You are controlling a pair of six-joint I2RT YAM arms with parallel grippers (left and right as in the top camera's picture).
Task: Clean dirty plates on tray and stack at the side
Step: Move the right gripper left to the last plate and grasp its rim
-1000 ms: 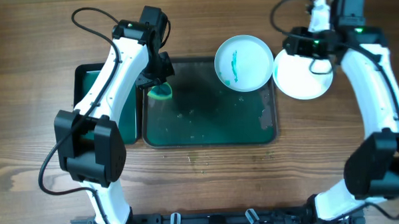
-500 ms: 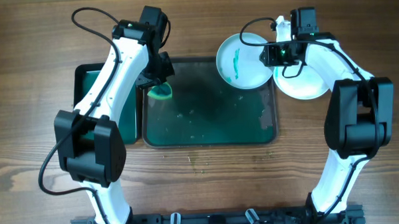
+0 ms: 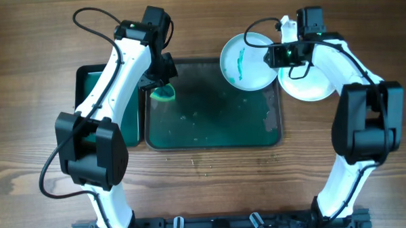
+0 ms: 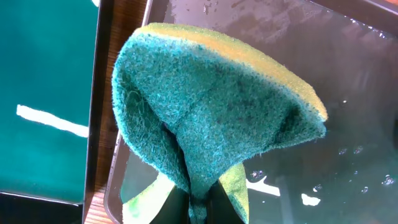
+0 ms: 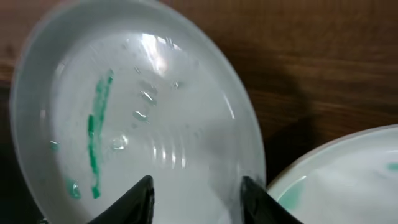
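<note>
Plate (image 5: 137, 106) rim behind right jaws; sponge (image 4: 211, 118) largely covers left jaws.

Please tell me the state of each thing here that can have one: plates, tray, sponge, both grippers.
Dirty plate: teal smear, at the tray's far right corner.
Side plate: on the table, faint teal marks.
Tray: wet, droplets on its floor.
Sponge: folded, gripped, over the tray's left edge.
Left gripper: jaws shut on the sponge.
Right gripper: jaws open over the dirty plate.

A smaller bright green tray (image 4: 43, 62) (black-rimmed) lies on the wooden table (image 3: 26, 100), near a folded green-yellow sponge (image 4: 211, 118).
</note>
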